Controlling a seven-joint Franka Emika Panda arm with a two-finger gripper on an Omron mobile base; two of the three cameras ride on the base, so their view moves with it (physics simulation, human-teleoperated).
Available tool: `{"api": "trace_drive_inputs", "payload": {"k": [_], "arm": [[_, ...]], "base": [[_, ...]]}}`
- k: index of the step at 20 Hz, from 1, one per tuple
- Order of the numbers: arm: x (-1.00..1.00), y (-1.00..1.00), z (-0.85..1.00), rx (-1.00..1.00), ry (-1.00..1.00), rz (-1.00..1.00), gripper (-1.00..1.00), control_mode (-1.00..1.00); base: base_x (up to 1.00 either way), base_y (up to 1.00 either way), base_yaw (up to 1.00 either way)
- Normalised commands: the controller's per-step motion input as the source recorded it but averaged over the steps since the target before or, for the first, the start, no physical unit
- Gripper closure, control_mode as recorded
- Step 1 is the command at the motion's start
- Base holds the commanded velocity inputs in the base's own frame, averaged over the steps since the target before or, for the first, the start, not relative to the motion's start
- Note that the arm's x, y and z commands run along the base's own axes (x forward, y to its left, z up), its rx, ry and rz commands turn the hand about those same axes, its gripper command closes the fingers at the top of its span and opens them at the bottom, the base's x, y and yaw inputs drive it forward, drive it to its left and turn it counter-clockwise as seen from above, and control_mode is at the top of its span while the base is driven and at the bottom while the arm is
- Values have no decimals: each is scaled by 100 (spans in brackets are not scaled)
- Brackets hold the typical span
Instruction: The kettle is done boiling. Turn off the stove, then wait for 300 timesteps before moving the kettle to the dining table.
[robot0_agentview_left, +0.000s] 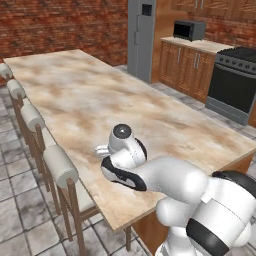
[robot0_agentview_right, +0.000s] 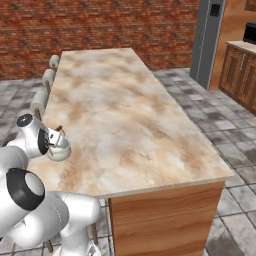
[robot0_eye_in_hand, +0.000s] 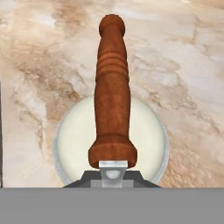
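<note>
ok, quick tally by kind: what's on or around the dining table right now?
kettle: 1
dining table: 1
chairs: 4
stove: 1
microwave: 1
fridge: 1
Total: 9

Light is even and fairly bright throughout, flat and rendered, with no clear single source. The dining table (robot0_agentview_left: 100, 95) shows soft marbled blotches without glare. Shadows are faint; a weak dark patch lies under the kettle (robot0_agentview_right: 59, 148). The pictures are coarse and slightly blurry, with jagged edges on the brick wall (robot0_agentview_right: 100, 25). The wooden handle (robot0_eye_in_hand: 112, 87) looks sharp close up.
</note>
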Motion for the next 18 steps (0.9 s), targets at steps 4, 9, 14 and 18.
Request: {"api": "trace_drive_inputs", "payload": {"k": [4, 9, 14, 18], "arm": [[16, 0, -15, 0, 2, 0, 100, -100], [15, 0, -14, 0, 2, 0, 100, -100], [15, 3, -15, 0, 2, 0, 100, -100], [15, 7, -16, 0, 2, 0, 100, -100]], "base": [[0, 0, 0], [0, 0, 0], [0, 0, 0], [0, 0, 0]]}}
